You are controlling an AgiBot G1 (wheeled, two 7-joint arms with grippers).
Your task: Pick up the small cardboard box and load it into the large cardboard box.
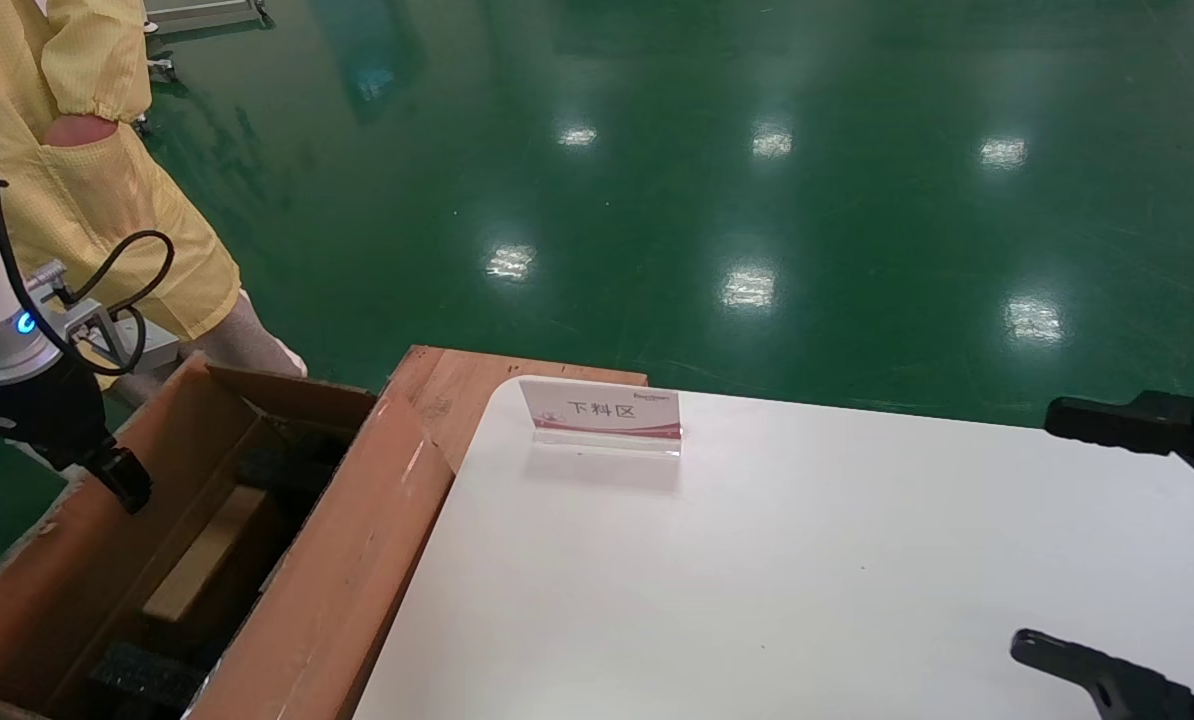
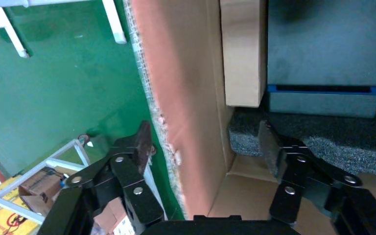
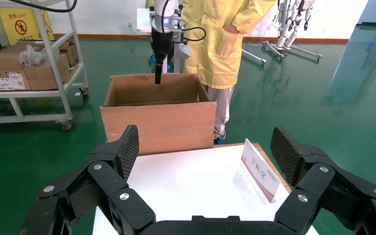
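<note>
The large cardboard box [image 1: 357,560] stands open left of the white table; it also shows in the right wrist view [image 3: 159,122]. The small cardboard box [image 1: 207,565] lies inside it on black foam [image 2: 323,142], and shows in the left wrist view [image 2: 242,54] along the inner wall. My left gripper [image 1: 127,480] is open and empty. In its own view the left gripper [image 2: 204,134] straddles the carton's wall [image 2: 186,98], one finger outside and one inside. My right gripper [image 1: 1042,530] is open and empty over the table's right side, as its own view [image 3: 204,139] shows.
A sign stand [image 1: 602,415] stands on the white table [image 1: 757,580] near its far edge. A wooden board [image 1: 457,385] lies under the table. A person in yellow [image 1: 107,150] stands behind the carton. A grey-blue case [image 2: 328,44] sits in the carton. A shelf cart [image 3: 29,63] stands beyond.
</note>
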